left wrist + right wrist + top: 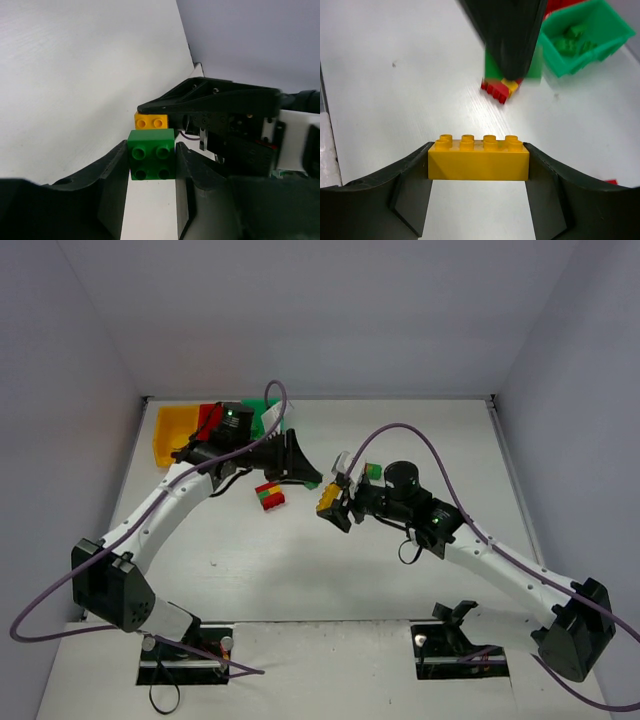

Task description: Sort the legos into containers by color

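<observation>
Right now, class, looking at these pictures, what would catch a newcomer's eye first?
In the middle, the left pincer grips a green brick, nose to nose with the right pincer holding a long yellow brick. Beside them lies a red, green and yellow clump; coloured bins sit at the far left corner.

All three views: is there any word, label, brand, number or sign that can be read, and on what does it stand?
No text can be read in any view.
Green brick and yellow brick: the studs show no legible mark.
Green bin: plain, no label visible.
</observation>
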Robot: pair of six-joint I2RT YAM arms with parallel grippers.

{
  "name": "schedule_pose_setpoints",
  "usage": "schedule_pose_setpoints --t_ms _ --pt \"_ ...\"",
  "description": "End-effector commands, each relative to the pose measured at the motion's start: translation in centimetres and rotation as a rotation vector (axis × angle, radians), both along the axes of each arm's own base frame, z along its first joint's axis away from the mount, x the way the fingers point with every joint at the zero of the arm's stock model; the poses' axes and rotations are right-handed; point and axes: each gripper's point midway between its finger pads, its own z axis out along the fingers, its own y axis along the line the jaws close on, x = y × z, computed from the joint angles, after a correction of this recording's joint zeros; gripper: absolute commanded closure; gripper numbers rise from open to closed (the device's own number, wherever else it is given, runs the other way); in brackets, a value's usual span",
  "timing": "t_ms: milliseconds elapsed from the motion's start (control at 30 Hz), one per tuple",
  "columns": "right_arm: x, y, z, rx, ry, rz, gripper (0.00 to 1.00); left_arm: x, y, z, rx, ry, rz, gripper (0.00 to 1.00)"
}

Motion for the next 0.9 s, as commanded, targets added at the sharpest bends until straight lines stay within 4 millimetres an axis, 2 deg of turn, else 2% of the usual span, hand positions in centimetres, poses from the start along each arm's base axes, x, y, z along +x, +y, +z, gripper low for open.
schedule_pose_setpoints --t_ms 0,133,233,267,300,333,367,400,433,500,533,567,600,633,667,700,733,767,800,833,867 --pt "0.8 -1.4 -1.2 -0.014 0.0 -0.087 0.99 1.8 2.0 3.3 -0.025 -0.132 0.01 1.0" --pt "1.2 -2.3 -2.8 -0.042 0.023 -0.128 1.0 3.8 4.0 3.6 -0.017 -0.14 0.053 1.0" --pt "1.5 -2.3 -3.3 -0.053 0.033 -0.142 1.0 6.7 5.5 2.0 0.066 -0.162 0.122 1.0" --pt "1.6 -2.3 -3.4 -0.054 0.035 -0.144 1.0 7.9 6.0 2.3 0.101 -0.217 0.141 1.0" --pt "1.8 -2.2 -3.5 -0.056 0.04 -0.148 1.0 9.4 6.4 0.7 0.154 -0.196 0.164 1.0" --pt "2.0 -2.1 -3.6 -0.057 0.047 -0.154 1.0 13.8 7.8 -1.3 0.298 -0.242 0.268 1.0" --pt "2.1 -2.0 -3.7 -0.059 0.049 -0.154 1.0 13.9 7.9 -1.3 0.299 -0.244 0.269 1.0" --pt "2.2 -2.0 -3.8 -0.06 0.054 -0.16 1.0 16.0 9.2 -2.1 0.387 -0.274 0.349 1.0" --pt "2.3 -1.9 -3.7 -0.058 0.057 -0.161 1.0 18.5 9.6 -2.7 0.426 -0.287 0.389 1.0" --pt "2.5 -1.7 -3.5 -0.055 0.06 -0.163 1.0 21.7 11.3 -3.7 0.524 -0.313 0.486 1.0" --pt "2.5 -1.7 -3.4 -0.052 0.059 -0.165 1.0 23.4 11.7 -5.9 0.568 -0.29 0.506 1.0" --pt "2.6 -1.7 -3.3 -0.051 0.062 -0.167 1.0 25.2 12.3 -4.9 0.58 -0.326 0.55 0.99" --pt "2.7 -1.6 -2.9 -0.044 0.056 -0.169 1.0 26.4 13.3 -5.3 0.617 -0.331 0.592 0.99" --pt "2.8 -1.6 -2.8 -0.041 0.055 -0.171 1.0 27.5 13.5 -7.7 0.655 -0.294 0.593 0.97" --pt "2.9 -1.5 -2.6 -0.039 0.056 -0.17 1.0 28.9 14.0 -6.5 0.649 -0.325 0.626 0.95" --pt "3.0 -1.4 -2.2 -0.032 0.05 -0.172 1.0 29.7 14.4 -6.7 0.661 -0.326 0.639 0.94" --pt "3.1 -1.4 -2.1 -0.032 0.045 -0.173 1.0 30.5 14.7 -8.8 0.696 -0.297 0.644 0.89" --pt "3.2 -1.4 -2.1 -0.033 0.045 -0.174 1.0 31.3 15.1 -8.3 0.692 -0.311 0.66 0.87" --pt "3.3 -1.4 -1.9 -0.031 0.04 -0.175 1.0 31.7 15.2 -8.6 0.692 -0.306 0.661 0.84" --pt "3.3 -1.3 -1.8 -0.03 0.04 -0.175 1.0 31.9 15.1 -10.1 0.701 -0.28 0.644 0.8" --pt "3.4 -1.3 -1.9 -0.035 0.039 -0.169 1.0 32.0 15.0 -10.1 0.696 -0.279 0.639 0.67"
